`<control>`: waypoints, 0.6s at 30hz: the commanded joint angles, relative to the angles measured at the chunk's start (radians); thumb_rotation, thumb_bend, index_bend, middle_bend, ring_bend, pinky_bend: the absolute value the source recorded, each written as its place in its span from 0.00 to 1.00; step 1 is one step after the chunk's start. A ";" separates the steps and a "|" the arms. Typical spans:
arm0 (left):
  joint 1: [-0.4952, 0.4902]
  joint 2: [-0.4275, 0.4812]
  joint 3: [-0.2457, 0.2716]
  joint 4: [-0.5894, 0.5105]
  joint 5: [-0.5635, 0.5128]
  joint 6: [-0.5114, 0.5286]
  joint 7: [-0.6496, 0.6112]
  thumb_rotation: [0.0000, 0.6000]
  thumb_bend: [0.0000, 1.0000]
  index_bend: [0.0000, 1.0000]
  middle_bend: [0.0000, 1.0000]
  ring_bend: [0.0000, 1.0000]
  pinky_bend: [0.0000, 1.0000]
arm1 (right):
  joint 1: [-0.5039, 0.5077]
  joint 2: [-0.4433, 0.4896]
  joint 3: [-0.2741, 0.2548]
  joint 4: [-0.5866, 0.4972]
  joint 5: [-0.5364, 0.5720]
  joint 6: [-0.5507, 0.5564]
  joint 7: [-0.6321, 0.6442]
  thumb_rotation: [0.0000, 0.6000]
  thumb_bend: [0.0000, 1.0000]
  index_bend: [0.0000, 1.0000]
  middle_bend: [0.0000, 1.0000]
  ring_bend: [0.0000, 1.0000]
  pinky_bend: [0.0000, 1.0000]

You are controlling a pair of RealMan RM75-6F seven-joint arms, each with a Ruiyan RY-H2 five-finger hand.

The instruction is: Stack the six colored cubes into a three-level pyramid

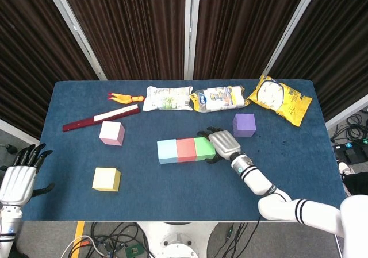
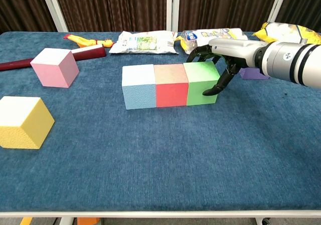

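Observation:
A light blue cube (image 1: 167,151), a red cube (image 1: 187,150) and a green cube (image 1: 204,147) stand in a touching row mid-table. My right hand (image 1: 222,142) grips the green cube (image 2: 201,82) at the row's right end, with fingers behind it and the thumb at its front right corner. The purple cube (image 1: 244,124) sits just beyond that hand and is mostly hidden behind the hand (image 2: 225,59) in the chest view. To the left lie the pink cube (image 1: 111,133) and the yellow cube (image 1: 106,179). My left hand (image 1: 20,174) hangs open off the table's left edge.
Along the far edge lie a dark red stick (image 1: 100,119), a small yellow toy (image 1: 121,97), two wrapped snack packs (image 1: 168,98) (image 1: 218,97) and a yellow bag (image 1: 279,99). Cables trail on the floor below the table's front edge.

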 commanded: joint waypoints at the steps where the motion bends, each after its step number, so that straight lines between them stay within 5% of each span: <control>1: -0.001 -0.001 0.000 0.002 0.000 0.000 -0.002 1.00 0.00 0.18 0.09 0.01 0.11 | 0.000 0.003 -0.002 -0.006 0.002 0.002 -0.003 1.00 0.10 0.17 0.28 0.09 0.18; 10: 0.000 -0.003 0.001 0.005 -0.001 -0.001 -0.005 1.00 0.00 0.18 0.09 0.01 0.11 | 0.007 -0.004 0.004 -0.001 0.014 0.002 -0.006 1.00 0.10 0.14 0.27 0.09 0.18; 18: -0.030 0.012 -0.001 0.005 0.023 -0.029 -0.008 1.00 0.00 0.18 0.09 0.01 0.11 | -0.053 0.117 0.003 -0.125 -0.050 0.073 0.045 1.00 0.10 0.00 0.08 0.00 0.12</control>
